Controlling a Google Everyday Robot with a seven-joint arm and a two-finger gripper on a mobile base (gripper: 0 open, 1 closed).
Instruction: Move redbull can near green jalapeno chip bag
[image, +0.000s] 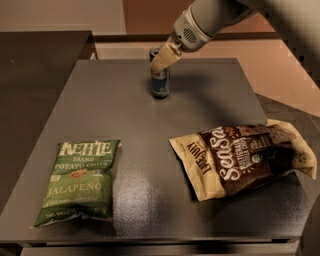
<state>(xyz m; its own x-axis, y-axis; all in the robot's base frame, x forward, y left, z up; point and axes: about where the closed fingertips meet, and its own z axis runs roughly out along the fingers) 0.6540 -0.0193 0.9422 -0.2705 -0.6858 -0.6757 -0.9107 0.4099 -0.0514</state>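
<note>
One claw (163, 56) was set over the redbull can (160, 82), upper centre, likely to grasp it; grip state couldn't be told. The green jalapeno chip bag (80, 181) was noted lower left.

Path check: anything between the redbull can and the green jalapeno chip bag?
Nothing visible. The claw is at the top of the redbull can, which stands at the far side. Bare table runs from it to the green jalapeno chip bag at near left. The Sea Salt bag lies to the right, off that line.
</note>
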